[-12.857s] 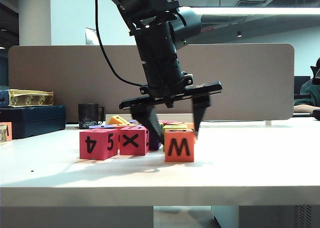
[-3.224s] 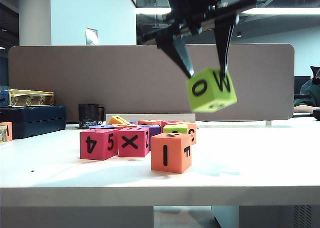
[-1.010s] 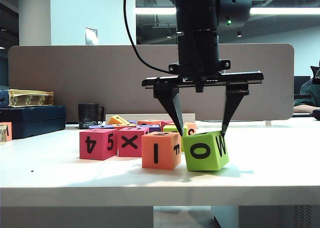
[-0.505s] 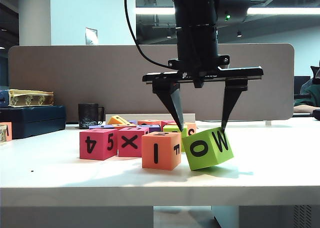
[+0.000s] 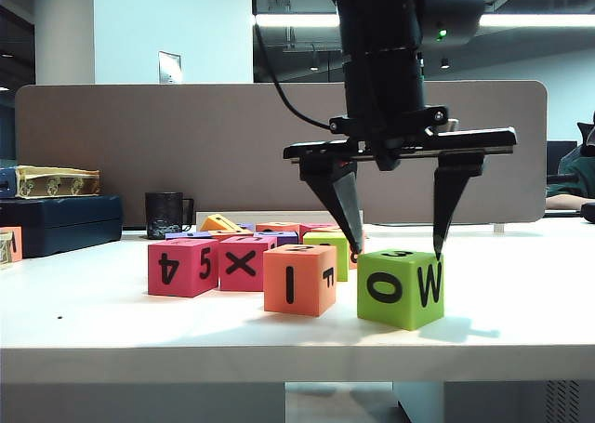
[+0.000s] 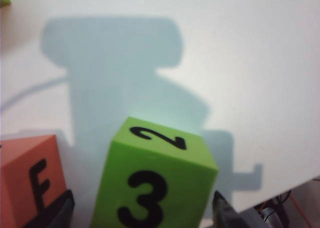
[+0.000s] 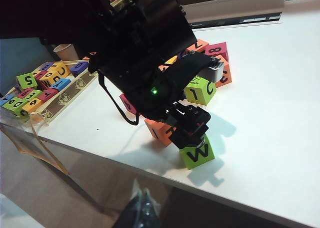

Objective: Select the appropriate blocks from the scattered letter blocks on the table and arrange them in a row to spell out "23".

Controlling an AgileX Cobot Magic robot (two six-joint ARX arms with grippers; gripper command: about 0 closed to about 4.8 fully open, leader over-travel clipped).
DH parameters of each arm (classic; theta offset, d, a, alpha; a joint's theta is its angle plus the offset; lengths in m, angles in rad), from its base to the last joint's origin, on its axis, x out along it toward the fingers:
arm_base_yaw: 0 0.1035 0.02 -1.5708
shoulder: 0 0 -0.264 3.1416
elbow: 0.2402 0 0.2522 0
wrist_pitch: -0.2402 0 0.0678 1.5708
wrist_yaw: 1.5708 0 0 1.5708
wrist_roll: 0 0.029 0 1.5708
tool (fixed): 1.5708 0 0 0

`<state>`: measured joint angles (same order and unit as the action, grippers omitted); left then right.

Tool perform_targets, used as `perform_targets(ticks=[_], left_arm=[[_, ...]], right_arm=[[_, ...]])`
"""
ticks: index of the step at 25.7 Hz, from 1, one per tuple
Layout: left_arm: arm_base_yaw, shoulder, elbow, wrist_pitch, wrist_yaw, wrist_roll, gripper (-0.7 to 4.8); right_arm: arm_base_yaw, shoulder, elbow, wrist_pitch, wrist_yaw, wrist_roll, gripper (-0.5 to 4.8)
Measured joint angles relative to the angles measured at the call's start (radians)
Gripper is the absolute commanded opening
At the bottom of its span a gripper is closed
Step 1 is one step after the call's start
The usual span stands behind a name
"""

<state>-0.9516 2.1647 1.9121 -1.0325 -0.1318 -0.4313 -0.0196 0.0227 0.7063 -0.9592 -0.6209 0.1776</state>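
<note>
The left tool (image 5: 395, 246) hangs straight above the lime-green block (image 5: 402, 287), its two fingers spread wide, their tips level with the block's top edge and gripping nothing. The block sits flat on the white counter (image 5: 139, 321), just to the right of the orange block (image 5: 298, 278) with a slim gap between them. From the front its faces read "O" and "W"; the left wrist view shows a "3" on top of that same lime-green block (image 6: 155, 180) and a "2" on a side face, so it seems set down here to serve as the second character. The orange block shows "I" and "F", and I cannot tell whether a "2" faces up on it — the row may need checking.

Left of the orange block sit the pink blocks (image 5: 212, 263), and behind it the rest of the scattered pile. A grey-brown divider (image 5: 139, 153) closes off the counter's back edge in an office room.

The right tool (image 7: 142, 208) hangs off the counter's front edge, dim and blurred — its fingers are shut on nothing.
</note>
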Motion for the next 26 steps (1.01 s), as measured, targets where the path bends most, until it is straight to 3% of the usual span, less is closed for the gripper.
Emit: perform_targets(ticks=[8, 17, 20, 24, 26], left_arm=[[0.000, 0.000, 0.000, 0.028, 0.000, 0.143, 3.50], [-0.002, -0.018, 0.000, 0.095, -0.003, 0.229, 3.48], [-0.020, -0.033, 0.000, 0.100, 0.018, 0.288, 2.68], [-0.037, -0.040, 0.000, 0.057, 0.085, 0.320, 0.94], [-0.049, -0.039, -0.001, 0.022, 0.107, 0.328, 0.38]], right_arm=[[0.000, 0.000, 0.000, 0.000, 0.000, 0.000, -0.01], [0.000, 0.000, 0.000, 0.000, 0.000, 0.000, -0.01], [0.000, 0.000, 0.000, 0.000, 0.000, 0.000, -0.01], [0.000, 0.000, 0.000, 0.000, 0.000, 0.000, -0.01], [0.000, 0.000, 0.000, 0.000, 0.000, 0.000, -0.01]])
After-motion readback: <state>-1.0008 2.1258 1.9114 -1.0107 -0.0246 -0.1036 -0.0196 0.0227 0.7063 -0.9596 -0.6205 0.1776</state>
